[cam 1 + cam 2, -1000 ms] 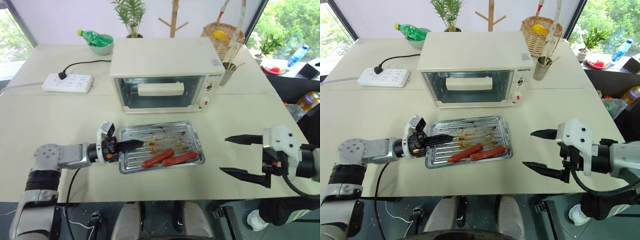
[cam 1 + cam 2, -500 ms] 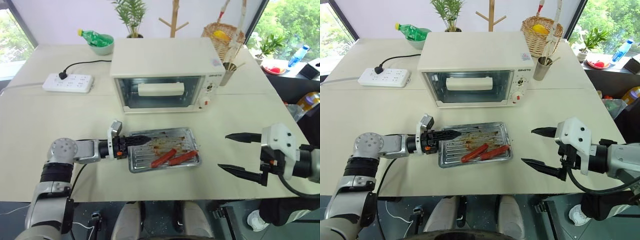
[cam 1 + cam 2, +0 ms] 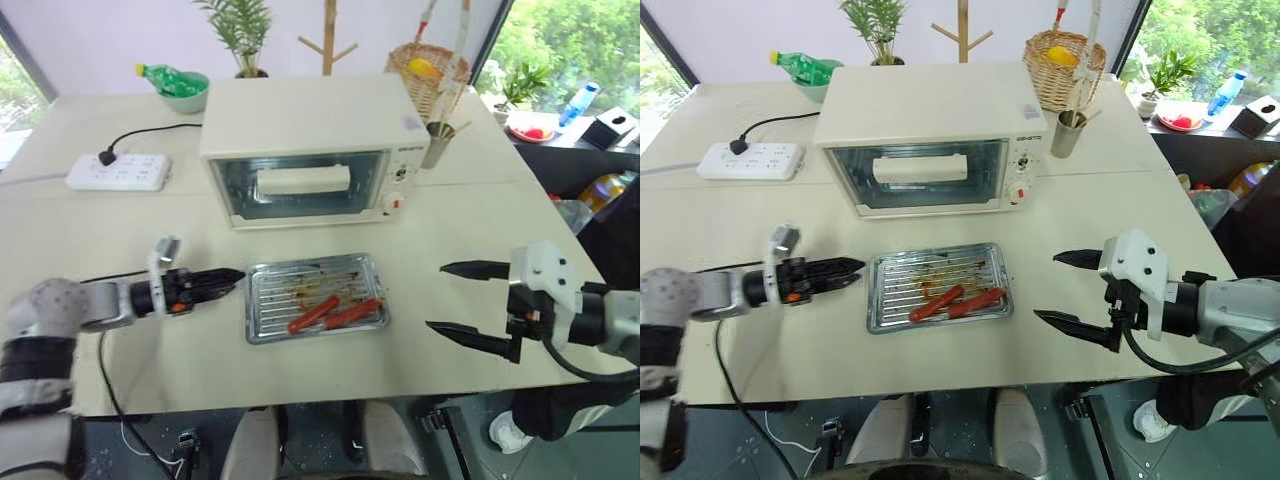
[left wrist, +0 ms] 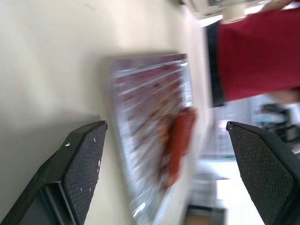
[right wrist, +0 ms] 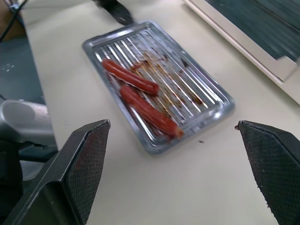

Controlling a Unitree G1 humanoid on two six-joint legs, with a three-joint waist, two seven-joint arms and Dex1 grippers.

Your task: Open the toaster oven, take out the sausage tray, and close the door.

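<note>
The cream-white toaster oven [image 3: 300, 115] stands at the middle of the table, its glass door [image 3: 300, 185] shut with the white bar handle across it. In front of it the silver ribbed sausage tray [image 3: 285, 292] lies flat on the table, holding two reddish sausages [image 3: 335, 313]. My left gripper [image 3: 238, 277] lies low just left of the tray's left rim, pointing at it, open and holding nothing; its fingers [image 4: 79, 159] stand wide apart with the tray [image 4: 150, 117] ahead. My right gripper [image 3: 436, 296] hovers open to the right of the tray [image 5: 187, 93].
A white power strip [image 3: 115, 172] with a black cord lies at the back left. A green bowl with a bottle [image 3: 180, 88] sits behind it. A wicker basket [image 3: 425, 65] and a metal cup [image 3: 435, 140] stand right of the oven. The table's front edge [image 3: 300, 395] is near.
My left gripper has opened, let go of the tray's left rim and drawn back to the left. The tray now rests on the table. The right gripper has kept still.
</note>
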